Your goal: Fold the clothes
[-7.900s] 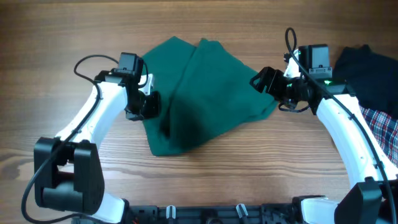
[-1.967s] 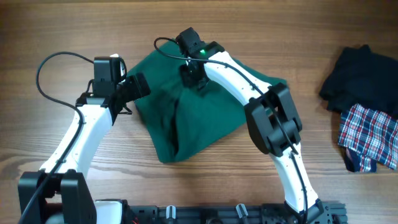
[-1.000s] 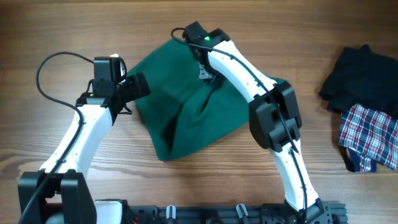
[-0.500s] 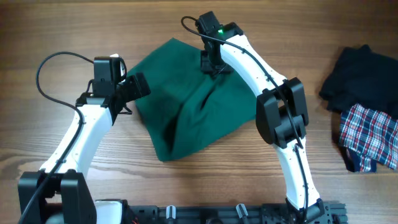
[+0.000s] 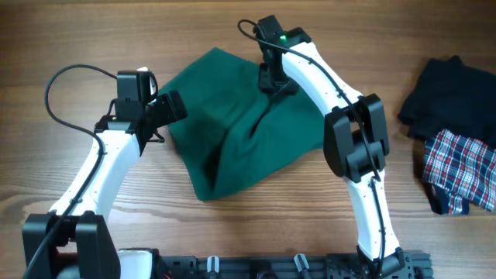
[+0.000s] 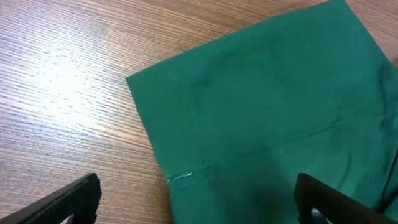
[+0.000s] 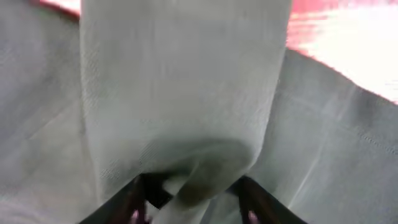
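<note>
A wooden table filled the overhead view. The green clothes lay in the middle of it as one partly folded, rumpled slab, with a raised crease running from the far edge down to the near-left corner. At the far right sat a dark garment and a plaid cloth, well apart from the clothes. The right arm reached over the cloth's far edge, so it was the arm on the work. The right gripper stood at the far end of that crease, its fingers partly closed and still closing on a bunched fold, which lay between them in the wrist view. The left gripper hung just left of the clothes, spread wide and holding nothing.
</note>
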Controlling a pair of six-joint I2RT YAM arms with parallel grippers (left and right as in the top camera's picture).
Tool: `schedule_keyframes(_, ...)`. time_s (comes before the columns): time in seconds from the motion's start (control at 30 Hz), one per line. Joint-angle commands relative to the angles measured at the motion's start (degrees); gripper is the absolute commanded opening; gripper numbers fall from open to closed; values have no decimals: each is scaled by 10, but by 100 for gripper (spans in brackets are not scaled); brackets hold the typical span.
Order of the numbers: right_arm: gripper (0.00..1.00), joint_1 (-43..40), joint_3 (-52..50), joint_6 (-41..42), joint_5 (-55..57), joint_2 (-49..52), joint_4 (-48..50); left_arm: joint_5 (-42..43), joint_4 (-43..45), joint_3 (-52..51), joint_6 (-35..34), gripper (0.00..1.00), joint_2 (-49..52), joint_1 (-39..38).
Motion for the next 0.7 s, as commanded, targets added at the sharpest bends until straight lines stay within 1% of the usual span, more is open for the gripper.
schedule_keyframes(0.0, 31, 1, -3, 6, -11, -2, 7, 5, 2, 4, 1, 100, 5, 2)
schedule_keyframes(0.1, 5, 0, -3, 15, -11, 3, 7, 5, 2, 4, 1, 100, 5, 2)
schedule_keyframes(0.27, 4, -12, -2, 43, 11, -2, -3, 5, 2, 4, 1, 100, 5, 2)
schedule_keyframes(0.3, 4, -24, -2, 66, 20, -14, -24, 5, 2, 4, 1, 100, 5, 2)
schedule_keyframes(0.33, 4, -30, -2, 72, 24, -20, -35, 5, 2, 4, 1, 100, 5, 2)
schedule_keyframes(0.47, 4, -68, -2, 100, 55, -76, -93, 5, 2, 4, 1, 100, 5, 2)
schedule_keyframes(0.67, 4, -100, -2, 100, 50, -167, -143, 5, 2, 4, 1, 100, 5, 2)
